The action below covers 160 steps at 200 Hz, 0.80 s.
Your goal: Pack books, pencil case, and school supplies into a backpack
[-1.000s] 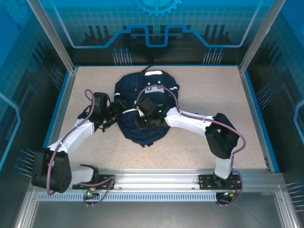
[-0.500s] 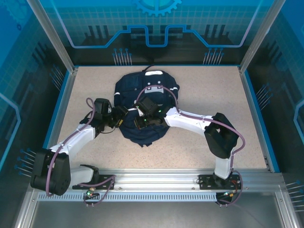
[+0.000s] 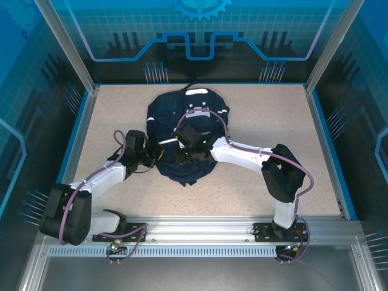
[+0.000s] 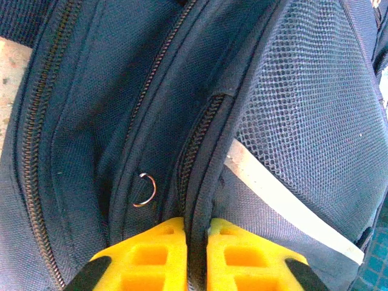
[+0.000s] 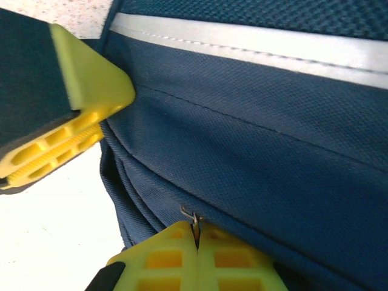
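Overall, the speckled desk (image 3: 273, 121) carries the backpack (image 3: 188, 112), which lies flat near the middle, a little towards the far edge (navy fabric, white patches at its far end). Both arms reach in over its near half.

The left gripper (image 3: 156, 151) meets the bag's near left edge. In the left wrist view its yellow fingers (image 4: 248, 254) are pressed together on a ridge of backpack fabric that carries a zipper (image 4: 195, 145). A mesh pocket (image 4: 309, 115) lies right of that ridge, with a white strip (image 4: 285, 200) along its lower edge.

The right gripper (image 3: 182, 157) sits on the near middle of the bag, close beside the left one. In the right wrist view its jaws are together, nipping a small metal zipper pull (image 5: 193, 217) at their tips. A reflective stripe (image 5: 254, 45) crosses the fabric above.

In the left wrist view a small metal ring (image 4: 145, 189) hangs just left of the zipper, clear of the fingers.
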### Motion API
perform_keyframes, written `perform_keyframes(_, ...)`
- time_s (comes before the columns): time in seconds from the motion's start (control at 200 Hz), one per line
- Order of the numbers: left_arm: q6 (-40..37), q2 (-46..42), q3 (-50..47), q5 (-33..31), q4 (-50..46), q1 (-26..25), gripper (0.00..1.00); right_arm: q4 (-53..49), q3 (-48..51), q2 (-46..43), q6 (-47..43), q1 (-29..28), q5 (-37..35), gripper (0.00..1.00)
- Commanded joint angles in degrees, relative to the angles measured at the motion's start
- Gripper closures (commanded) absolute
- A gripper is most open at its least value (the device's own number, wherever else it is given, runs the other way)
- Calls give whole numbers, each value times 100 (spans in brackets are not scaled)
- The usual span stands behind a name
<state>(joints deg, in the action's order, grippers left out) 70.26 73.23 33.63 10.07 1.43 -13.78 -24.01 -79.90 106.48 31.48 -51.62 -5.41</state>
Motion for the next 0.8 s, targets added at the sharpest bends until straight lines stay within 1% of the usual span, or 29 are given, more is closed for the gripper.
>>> perform_keyframes(0.0,-129,-45,-58,-409,-52,-37,94,-549,108,-470,-10,10,-897,100)
perform_keyframes(0.045,-204,-83,-41,-469,-136,-39,96,-712,219,-624,-20,41,-1223,100)
perform_keyframes(0.15,-342,-157,-40,-535,-222,-24,99,-931,566,-1033,-121,221,-1704,100)
perform_keyframes(0.255,-501,-213,-16,-610,-331,-13,100,-1001,888,-1348,-288,575,-1902,100)
perform_keyframes(0.325,-619,-266,10,-646,-425,5,100,-998,1019,-1482,-397,869,-1824,100)
perform_keyframes(0.43,-871,-345,90,-617,-622,88,100,-835,1155,-1656,-778,1178,-1282,100)
perform_keyframes(0.485,-1028,-387,150,-568,-779,174,100,-752,1193,-1732,-947,1247,-1130,100)
perform_keyframes(0.625,-1522,-505,311,-422,-1207,463,100,-781,1111,-1745,-1289,1373,-1184,100)
perform_keyframes(0.795,-2133,-461,490,-72,-1600,739,100,-708,869,-1533,-1979,1727,-880,100)
